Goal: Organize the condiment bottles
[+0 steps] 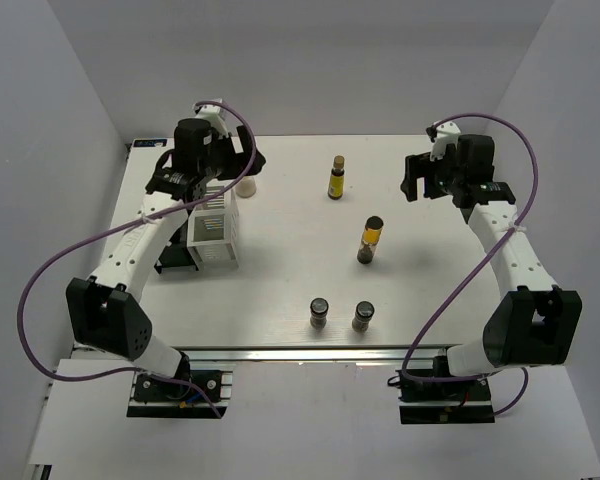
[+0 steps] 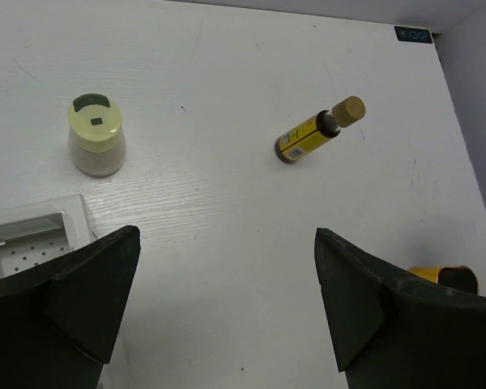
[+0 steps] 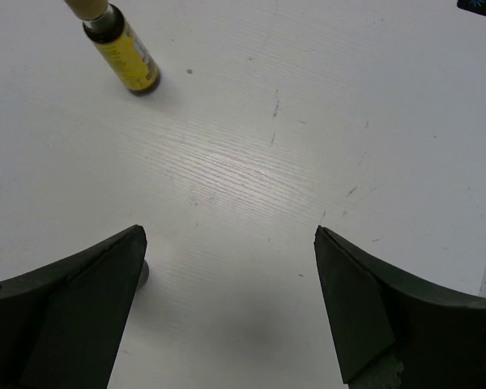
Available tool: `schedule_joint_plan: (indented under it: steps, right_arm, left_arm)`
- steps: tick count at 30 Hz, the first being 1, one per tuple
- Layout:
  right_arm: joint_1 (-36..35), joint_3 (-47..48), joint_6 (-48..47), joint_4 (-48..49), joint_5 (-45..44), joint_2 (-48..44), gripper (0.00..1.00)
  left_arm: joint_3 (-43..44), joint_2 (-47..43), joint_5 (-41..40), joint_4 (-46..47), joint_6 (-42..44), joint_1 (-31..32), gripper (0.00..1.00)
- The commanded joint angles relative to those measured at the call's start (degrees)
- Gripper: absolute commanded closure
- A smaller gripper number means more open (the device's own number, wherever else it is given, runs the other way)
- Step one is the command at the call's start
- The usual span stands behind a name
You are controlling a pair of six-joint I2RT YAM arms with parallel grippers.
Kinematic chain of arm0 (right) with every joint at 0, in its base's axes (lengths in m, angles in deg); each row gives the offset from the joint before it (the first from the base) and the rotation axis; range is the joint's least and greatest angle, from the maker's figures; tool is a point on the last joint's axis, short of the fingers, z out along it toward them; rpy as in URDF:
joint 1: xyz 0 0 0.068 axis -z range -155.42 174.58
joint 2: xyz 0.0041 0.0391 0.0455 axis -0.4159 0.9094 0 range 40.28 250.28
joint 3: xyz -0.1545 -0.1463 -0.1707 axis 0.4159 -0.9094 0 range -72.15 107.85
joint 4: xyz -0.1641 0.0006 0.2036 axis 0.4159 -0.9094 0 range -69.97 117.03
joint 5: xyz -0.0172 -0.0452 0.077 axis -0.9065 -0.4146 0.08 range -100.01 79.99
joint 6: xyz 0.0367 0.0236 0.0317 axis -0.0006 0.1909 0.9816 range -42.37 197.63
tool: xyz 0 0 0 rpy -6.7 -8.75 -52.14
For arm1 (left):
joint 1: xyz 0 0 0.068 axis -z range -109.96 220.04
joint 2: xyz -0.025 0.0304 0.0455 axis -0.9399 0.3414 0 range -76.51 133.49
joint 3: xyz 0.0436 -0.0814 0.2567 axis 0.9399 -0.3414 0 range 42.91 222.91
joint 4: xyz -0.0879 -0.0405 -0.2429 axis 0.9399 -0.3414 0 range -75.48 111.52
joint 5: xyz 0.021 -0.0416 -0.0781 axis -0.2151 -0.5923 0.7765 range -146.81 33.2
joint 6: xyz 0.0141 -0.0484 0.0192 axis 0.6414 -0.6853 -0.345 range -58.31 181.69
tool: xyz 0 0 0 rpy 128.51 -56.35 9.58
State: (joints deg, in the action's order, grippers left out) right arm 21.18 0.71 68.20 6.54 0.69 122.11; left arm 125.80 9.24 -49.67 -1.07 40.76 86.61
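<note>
White tabletop [image 1: 280, 270], plain grey walls all round. Both claws are spread wide with nothing in them: left gripper [image 2: 227, 275] hangs over the far left by the white slatted box [image 1: 215, 225], right gripper [image 3: 227, 275] over the far right. Yellow bottle [image 1: 336, 177] stands far centre and amber bottle [image 1: 371, 240] mid-table. Left dark bottle [image 1: 319, 313] and right dark bottle [image 1: 362, 316] sit side by side near the front edge.

Top external: set high behind near edge, facing down over whole table [image 1: 280, 280]. Wrist views: close above tabletop, facing down. Shared across all three: yellow bottle [image 2: 314, 136].
</note>
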Motion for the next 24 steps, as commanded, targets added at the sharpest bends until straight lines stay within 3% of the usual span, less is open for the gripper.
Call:
schedule_joint_plan:
  steps: [1,6,9,13,15,18,19,20,22,24]
  right_arm:
    - [0.1,2.6,-2.1,1.2,7.0,-1.5,0.11]
    - [-0.4,0.8,-20.6,-2.3,23.7,-3.7,0.11]
    - [-4.5,1.2,-23.1,-3.2,21.7,-3.5,0.11]
    - [-7.5,-0.6,-23.4,-2.9,24.1,-4.3,0.11]
    - [-7.9,-1.5,-17.5,-0.3,24.7,-4.3,0.11]
    - [-8.7,-1.8,-11.2,0.9,24.2,-3.4,0.34]
    - [-8.7,-2.5,-9.5,1.8,23.2,-3.5,0.56]
    - [-8.7,-4.2,-8.3,2.7,22.6,-3.9,0.62]
    - [-8.8,-5.6,-6.6,4.8,21.6,-4.5,0.55]
    - [-8.8,-6.0,-6.3,4.1,21.0,-4.0,0.40]
  left_arm:
    - [3.2,0.8,-1.8,-1.1,2.8,0.6,0.02]
    - [4.1,3.4,-3.7,-1.5,5.1,0.9,0.02]
    - [4.8,4.7,-6.2,-1.7,5.3,1.0,0.02]
    - [7.2,7.8,-8.7,-1.8,6.5,1.0,0.15]
    - [8.3,10.5,-9.6,-2.1,7.7,1.0,0.29]
    - [11.2,14.5,-11.9,-2.8,9.1,1.3,0.34]
    - [12.2,15.5,-13.8,-3.8,9.2,1.4,0.33]
    - [14.1,17.7,-15.4,-4.1,9.5,1.5,0.27]
    - [16.2,19.6,-18.2,-4.8,10.3,1.7,0.22]
    - [20.2,23.4,-20.1,-5.7,11.3,1.7,0.15]
